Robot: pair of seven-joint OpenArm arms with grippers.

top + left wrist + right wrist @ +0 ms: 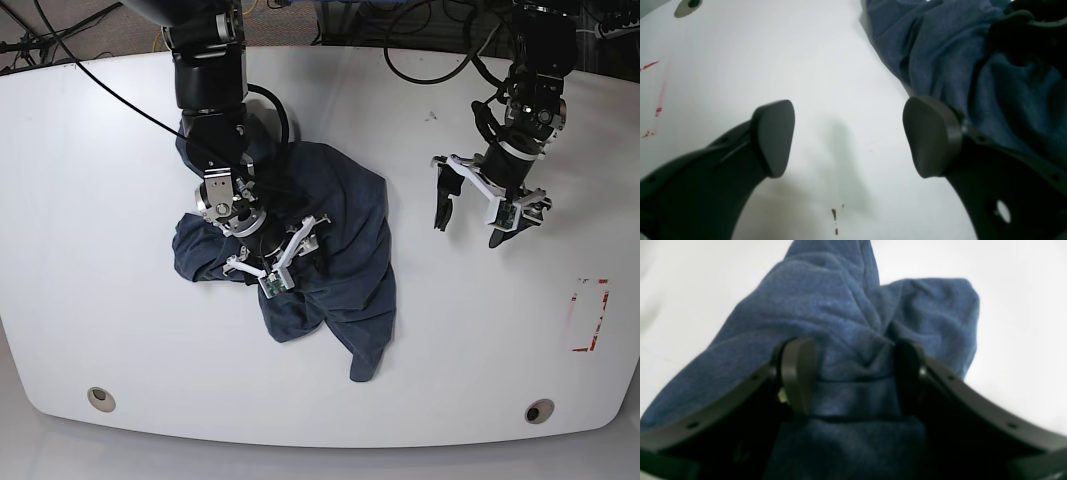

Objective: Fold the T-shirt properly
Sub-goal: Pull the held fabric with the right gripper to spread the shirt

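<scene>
On a white table (120, 330), the T-shirt (340, 250) lies in a crumpled heap left of centre in the base view, sleeves and hem lost in its own folds and one tongue of cloth trailing toward the near edge. The right gripper (853, 373) sits down in the heap with a bunched ridge of blue fabric between its still-open jaws; the left gripper (848, 138) hangs spread wide over bare tabletop, holding nothing, with the shirt's edge just beside one finger.

The cloth looks soft, limp and light, a knit that would likely sag and drag rather than keep any shape, so a grasp at a seam, shoulder or hem corner would probably serve better than a fistful of the middle. No such corner can be picked out with confidence. Any chest lettering is hidden, the collar cannot be found, and which face is up is unclear. The right wrist view is blurred and filled by fabric; the right arm's body covers the heap's far side. Red marks (590, 315) show near the table's right edge.
</scene>
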